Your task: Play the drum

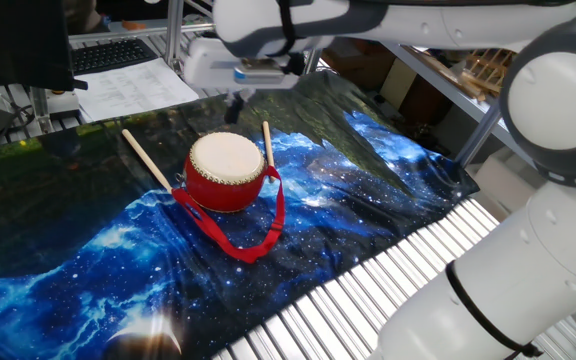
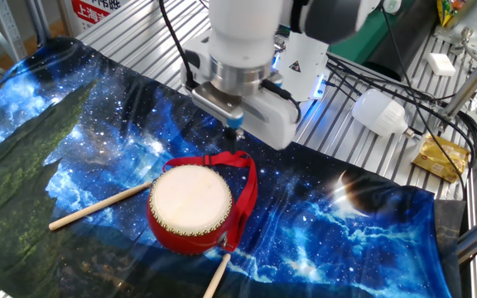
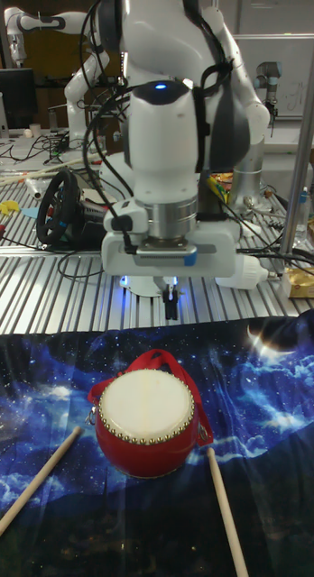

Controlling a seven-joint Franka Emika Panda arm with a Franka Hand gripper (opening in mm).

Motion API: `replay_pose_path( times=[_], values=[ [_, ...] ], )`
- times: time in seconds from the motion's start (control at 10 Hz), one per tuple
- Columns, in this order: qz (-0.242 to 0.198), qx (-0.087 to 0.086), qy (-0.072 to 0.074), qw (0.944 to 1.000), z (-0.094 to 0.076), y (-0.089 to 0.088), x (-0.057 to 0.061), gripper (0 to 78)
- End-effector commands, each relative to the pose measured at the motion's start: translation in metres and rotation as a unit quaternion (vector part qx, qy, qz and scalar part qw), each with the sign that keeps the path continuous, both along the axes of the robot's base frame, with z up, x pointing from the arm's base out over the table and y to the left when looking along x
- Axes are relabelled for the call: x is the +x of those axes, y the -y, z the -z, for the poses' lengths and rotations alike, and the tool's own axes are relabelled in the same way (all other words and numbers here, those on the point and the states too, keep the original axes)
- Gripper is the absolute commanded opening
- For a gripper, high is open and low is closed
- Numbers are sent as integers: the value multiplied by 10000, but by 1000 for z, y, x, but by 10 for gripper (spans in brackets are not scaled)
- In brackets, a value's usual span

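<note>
The drum (image 2: 190,207) sits upright near the middle of the counter (image 2: 363,211) on a galaxy-print cloth (image 1: 88,260), skin up, its red ribbon strap (image 1: 243,235) looped loosely off 1 side. It looks light and hollow: a glossy, probably slick shell, and a taut skin that should spring back under a tap but could dent or slide the whole drum if pushed hard. Playing calls for contact on the skin's centre rather than any grip on the shell; a sideways nudge at the rim would likely skate it over the cloth. The end effector (image 2: 236,132) hangs above the cloth just behind the drum's far rim, fingers pressed together and pinching nothing. 2 thin wooden sticks lie flat, 1 stick (image 2: 99,208) on 1 side and 1 stick (image 3: 226,509) on the other, each close to the shell but off the skin. Room overhead is open; the strap and both sticks are the only clutter close in, and the counter's edges are well apart from the drum.
</note>
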State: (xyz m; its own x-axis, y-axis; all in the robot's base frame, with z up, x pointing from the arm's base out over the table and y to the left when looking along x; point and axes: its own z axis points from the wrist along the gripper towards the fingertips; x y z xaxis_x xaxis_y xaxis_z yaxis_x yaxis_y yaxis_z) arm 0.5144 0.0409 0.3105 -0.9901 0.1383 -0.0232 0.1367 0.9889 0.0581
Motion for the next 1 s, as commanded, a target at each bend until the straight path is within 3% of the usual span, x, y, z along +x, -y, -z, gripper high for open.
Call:
replay_pose_path(
  times=[0.1,0.6,1.0],
  values=[
    [115,12,-108,9999,-11,-17,16,0],
    [96,29,-232,9997,-13,-21,24,0],
    [103,22,-215,9997,-15,-24,23,0]
  ],
)
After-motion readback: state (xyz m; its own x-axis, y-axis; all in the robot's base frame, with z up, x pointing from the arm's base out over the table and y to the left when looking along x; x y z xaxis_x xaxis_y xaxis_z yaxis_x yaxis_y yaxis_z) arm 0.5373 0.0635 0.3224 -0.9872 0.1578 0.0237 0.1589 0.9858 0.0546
